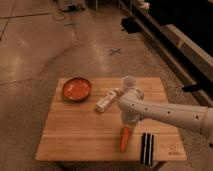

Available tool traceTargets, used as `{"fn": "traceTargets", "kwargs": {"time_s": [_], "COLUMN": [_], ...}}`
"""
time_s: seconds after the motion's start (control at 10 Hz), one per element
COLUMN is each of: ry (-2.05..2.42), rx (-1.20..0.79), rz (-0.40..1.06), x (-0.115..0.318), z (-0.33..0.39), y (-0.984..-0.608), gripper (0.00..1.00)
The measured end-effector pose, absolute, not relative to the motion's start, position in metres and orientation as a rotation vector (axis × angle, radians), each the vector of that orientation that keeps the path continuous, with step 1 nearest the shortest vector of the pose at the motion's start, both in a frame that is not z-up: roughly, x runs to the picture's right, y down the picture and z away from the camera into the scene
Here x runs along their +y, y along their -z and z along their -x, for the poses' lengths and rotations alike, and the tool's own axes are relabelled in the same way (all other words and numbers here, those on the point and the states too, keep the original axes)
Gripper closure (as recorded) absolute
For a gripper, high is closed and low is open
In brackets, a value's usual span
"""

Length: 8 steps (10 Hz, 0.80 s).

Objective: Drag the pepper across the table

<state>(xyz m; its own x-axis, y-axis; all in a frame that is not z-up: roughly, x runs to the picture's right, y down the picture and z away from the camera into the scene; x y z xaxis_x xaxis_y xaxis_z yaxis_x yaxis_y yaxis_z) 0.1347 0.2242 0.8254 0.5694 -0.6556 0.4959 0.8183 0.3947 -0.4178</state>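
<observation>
The slim orange pepper (125,138) lies on the light wooden table (75,135), near the front edge, right of centre, pointing toward the front. My gripper (128,122) comes in from the right on a white arm and hangs just above the pepper's far end. It seems to touch or hold that end, but the arm hides the contact.
A round orange-red bowl (76,89) stands at the back left. A white bottle (106,101) lies on its side near the middle. A clear cup (129,83) stands behind the arm. A black-and-white striped object (147,148) lies at the front right.
</observation>
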Motion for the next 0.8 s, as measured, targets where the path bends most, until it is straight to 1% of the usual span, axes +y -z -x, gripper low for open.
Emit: {"fn": "traceTargets", "kwargs": {"time_s": [0.8], "ry": [0.992], "rx": [-0.240], "rz": [0.625], "x": [0.196], "z": [-0.122], "y": [-0.847], "gripper": [1.00]}}
